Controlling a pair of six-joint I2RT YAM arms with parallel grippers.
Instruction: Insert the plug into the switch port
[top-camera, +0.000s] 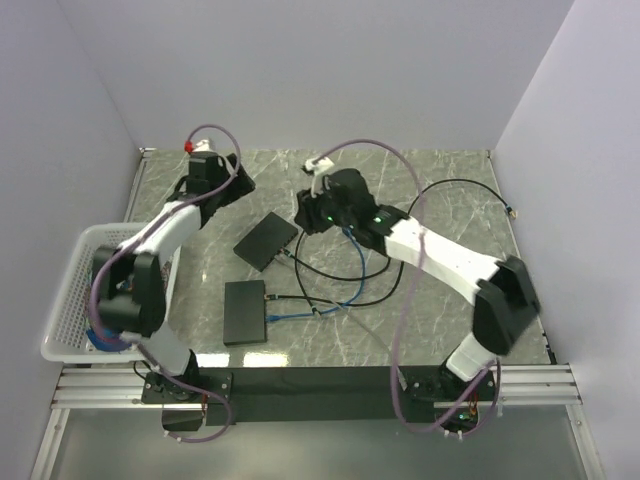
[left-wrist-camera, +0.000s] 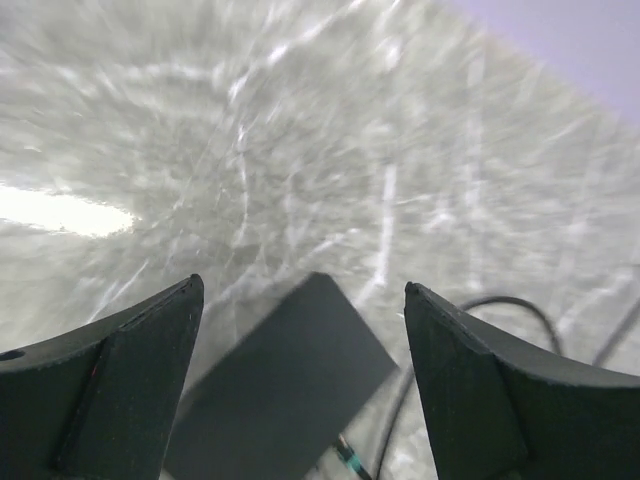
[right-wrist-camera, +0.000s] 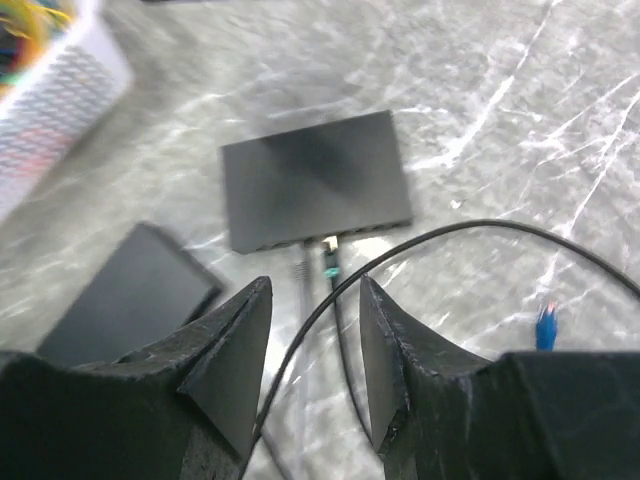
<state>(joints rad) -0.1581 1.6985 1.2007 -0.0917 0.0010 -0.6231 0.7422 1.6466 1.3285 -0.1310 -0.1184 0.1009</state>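
The switch (top-camera: 266, 241) is a flat black box lying askew mid-table. In the right wrist view the switch (right-wrist-camera: 316, 180) has its port side facing me, and a plug (right-wrist-camera: 330, 252) with a teal boot sits in a port. My right gripper (right-wrist-camera: 315, 283) is open and empty, hovering well short of that plug, with a black cable (right-wrist-camera: 420, 245) crossing the table under its gap. My left gripper (left-wrist-camera: 302, 285) is wide open above the switch (left-wrist-camera: 285, 385), touching nothing. From above, the left gripper (top-camera: 232, 188) is behind the switch and the right gripper (top-camera: 305, 215) is to its right.
A second black box (top-camera: 245, 312) lies nearer the arms, also seen as the second box (right-wrist-camera: 130, 295). A white basket (top-camera: 75, 300) hangs off the left edge. A blue cable (top-camera: 352, 262) and black loops trail right; a loose blue plug (right-wrist-camera: 545, 325) lies on the table.
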